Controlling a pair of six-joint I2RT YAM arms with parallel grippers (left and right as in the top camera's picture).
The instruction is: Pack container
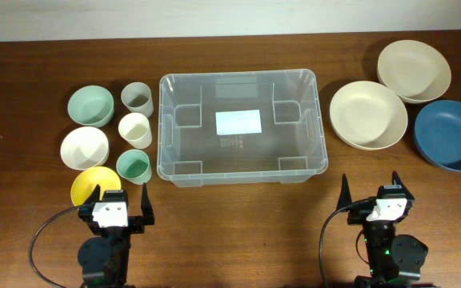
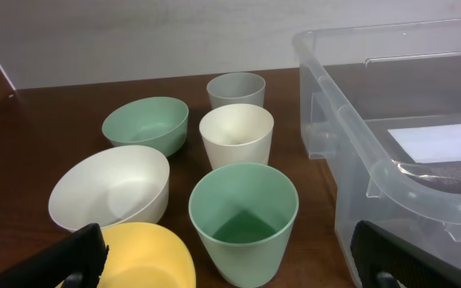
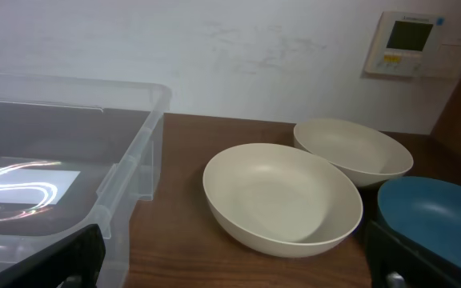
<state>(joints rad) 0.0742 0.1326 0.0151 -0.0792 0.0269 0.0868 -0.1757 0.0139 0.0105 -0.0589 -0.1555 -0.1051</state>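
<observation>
The clear plastic container (image 1: 306, 157) stands empty in the middle of the table, a white label on its base; it also shows in the left wrist view (image 2: 350, 128) and the right wrist view (image 3: 126, 168). Left of it stand three cups, grey (image 1: 136, 98), cream (image 1: 134, 129) and green (image 1: 133, 166), and three small bowls, green (image 1: 90, 105), white (image 1: 84, 147) and yellow (image 1: 86, 187). Right of it lie two cream bowls (image 1: 367, 115) (image 1: 414, 70) and a blue bowl (image 1: 450, 134). My left gripper (image 1: 122, 202) is open and empty by the yellow bowl. My right gripper (image 1: 375, 190) is open and empty.
A white wall runs along the table's far edge (image 1: 230, 18). A thermostat panel (image 3: 405, 44) hangs on it at the right. Bare wood lies between the two arms at the front (image 1: 238, 232).
</observation>
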